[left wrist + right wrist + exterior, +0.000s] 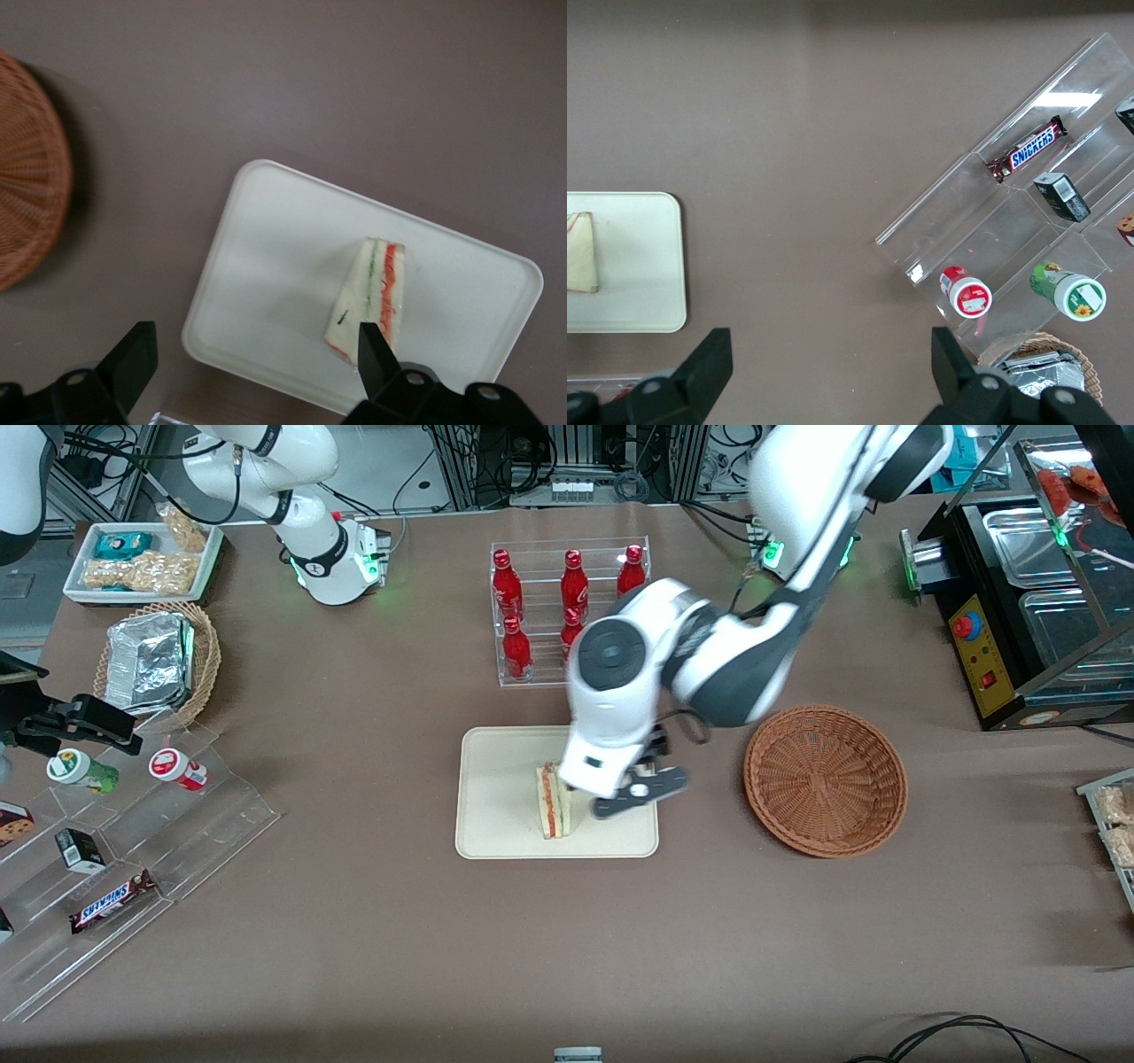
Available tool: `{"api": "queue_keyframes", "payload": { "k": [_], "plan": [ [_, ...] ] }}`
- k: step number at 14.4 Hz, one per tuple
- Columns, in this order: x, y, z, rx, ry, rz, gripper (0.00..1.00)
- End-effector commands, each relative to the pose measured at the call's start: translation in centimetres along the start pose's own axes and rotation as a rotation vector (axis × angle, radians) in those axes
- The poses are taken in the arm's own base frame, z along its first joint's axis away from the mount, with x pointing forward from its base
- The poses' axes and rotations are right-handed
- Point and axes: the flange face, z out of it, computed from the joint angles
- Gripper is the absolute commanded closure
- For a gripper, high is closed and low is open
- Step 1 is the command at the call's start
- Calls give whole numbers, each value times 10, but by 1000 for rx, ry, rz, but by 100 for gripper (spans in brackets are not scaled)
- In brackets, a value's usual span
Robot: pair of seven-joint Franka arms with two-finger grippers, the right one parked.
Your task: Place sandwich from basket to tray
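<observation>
Front view: left arm's wrist housing covers the farther part of the tray [496, 815] and the top corner of the sandwich [555, 811], which stands on edge on the tray, filling stripes facing up. Gripper [640, 790] is high above the tray on the basket side, partly hidden under the wrist, slightly blurred; only dark finger parts show. Basket [826, 779] lies near the tray toward the working arm's end, nothing in it. Left wrist view: gripper [252, 347] spread wide, holding nothing; one fingertip [372, 343] overlaps the sandwich's [368, 292] edge, without contact, the other fingertip [133, 354] is over bare table off the tray [266, 266]. Basket [31, 177] cut off by frame edge. Right wrist view: tray [642, 266] and sandwich [580, 252] both cut off at frame edge.
</observation>
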Motion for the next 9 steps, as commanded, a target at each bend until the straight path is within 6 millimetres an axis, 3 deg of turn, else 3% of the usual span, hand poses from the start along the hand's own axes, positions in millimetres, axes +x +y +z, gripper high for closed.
{"api": "queue_keyframes", "payload": {
  "k": [1, 4, 9],
  "plan": [
    [45, -72, -44, -8, -83, 56, 0],
    [101, -179, -81, 15, -191, 129, 0],
    [153, -330, -116, 31, -284, 157, 0]
  ]
}}
